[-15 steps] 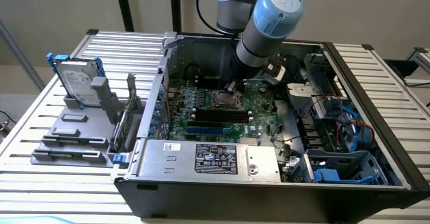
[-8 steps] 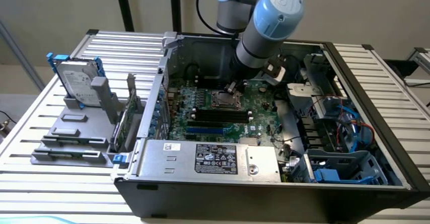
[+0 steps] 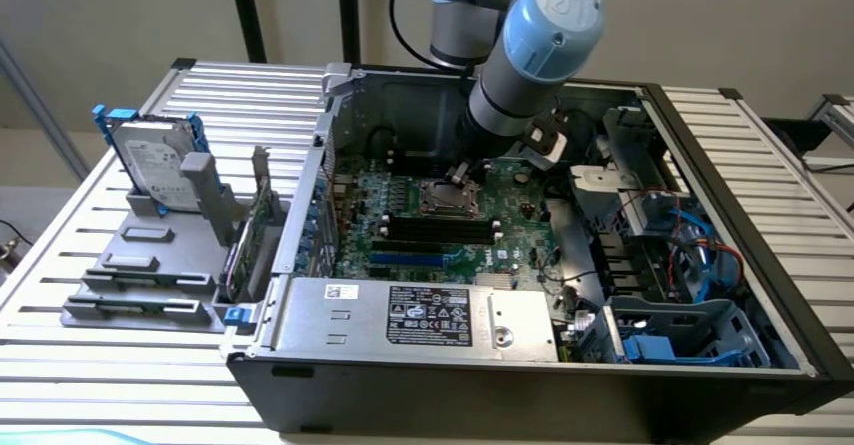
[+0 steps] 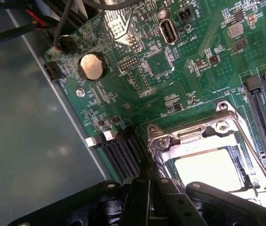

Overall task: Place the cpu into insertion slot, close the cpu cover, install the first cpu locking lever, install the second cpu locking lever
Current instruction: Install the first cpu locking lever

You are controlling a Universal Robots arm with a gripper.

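CPU [image 4: 208, 169] sits seated under its lowered cpu cover [image 4: 227, 136], so my gripper [image 4: 149, 181], jaws shut and empty, hovers at the socket's edge.

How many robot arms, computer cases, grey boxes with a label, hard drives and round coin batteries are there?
Blue-and-grey robot arm: 1
Open black computer case: 1
Grey metal labelled power-supply box: 1
Silvery hard drive in a blue bracket: 1
Round silvery coin battery: 1
Total: 5
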